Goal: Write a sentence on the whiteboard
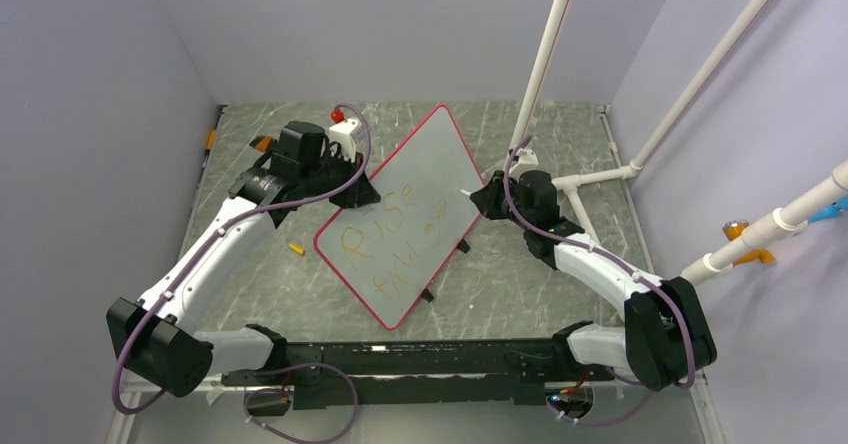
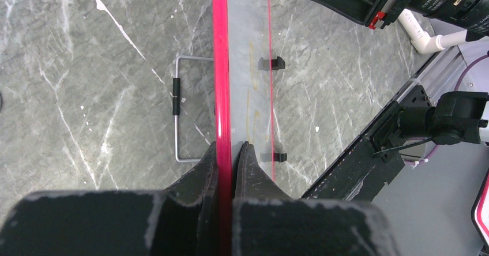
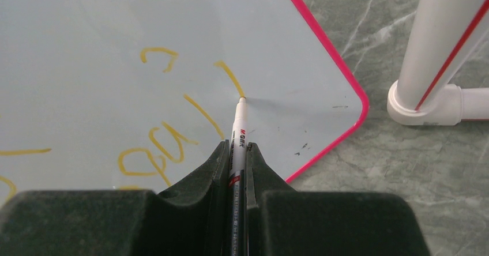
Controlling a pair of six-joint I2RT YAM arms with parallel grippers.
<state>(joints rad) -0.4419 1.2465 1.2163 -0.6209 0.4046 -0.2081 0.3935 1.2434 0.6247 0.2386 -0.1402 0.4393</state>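
The whiteboard [image 1: 432, 154] lies on the green tabletop [image 1: 560, 124], turned like a diamond, between the 2 arms. The left tool [image 2: 230, 149] is clamped on the board's red rim [image 3: 331, 54] at the far left side. The board is lifted well up on that side.

The right tool [image 3: 237, 146] is closed tight on a thin marker [image 3: 239, 120]. The marker points straight out from the tool toward the middle of the board. Its tip touches the board at the end of a short orange stroke.

The sentence [image 1: 385, 239] is in 2 wobbly orange lines. They run from the near left of the board up toward its right corner. The tip sits at the far end of the lower line, so I think the last word is nearly done.

The right arm is the one near the writing, and the left arm only holds. The board lies in front of the marker and to its left.

To the right of the tip the rim is near, and the round corner is close by. A white pipe [image 3: 438, 42] stands just past that corner. So there is little room to go right. There is lots of bare board up and to the left of the tip.
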